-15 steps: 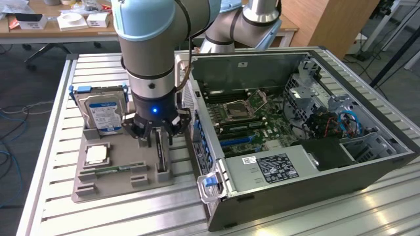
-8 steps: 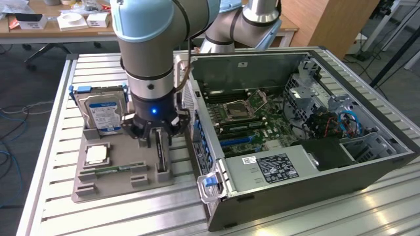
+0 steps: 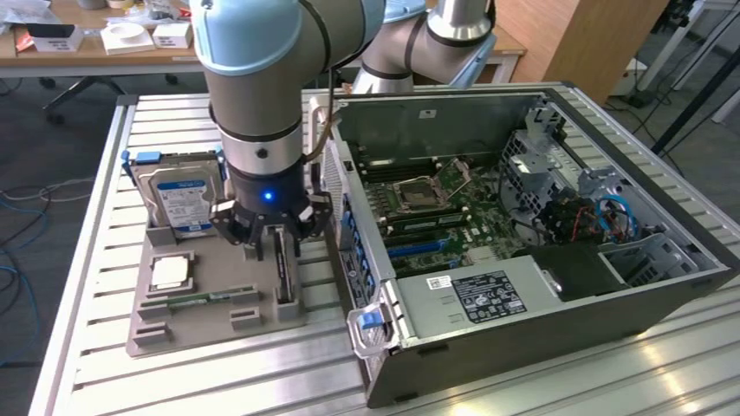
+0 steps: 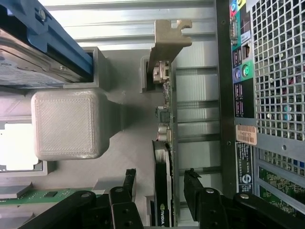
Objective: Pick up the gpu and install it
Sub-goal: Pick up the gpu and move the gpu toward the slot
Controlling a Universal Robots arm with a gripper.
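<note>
1. Two fingers (image 4: 129, 181) of our tool (image 4: 159, 191) stand wide apart, gripping nothing.
2. Between them we see the gpu (image 4: 164, 119), upright on edge in its grey holder (image 4: 133, 152), touching neither finger.
3. Just beside the tool lies the open computer case (image 3: 521, 364).

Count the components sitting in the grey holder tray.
4: the hard drive upright at the far end, the square chip flat in the middle, the memory stick nearer the camera, the gpu on edge under the gripper. Arm may hide more.
</note>
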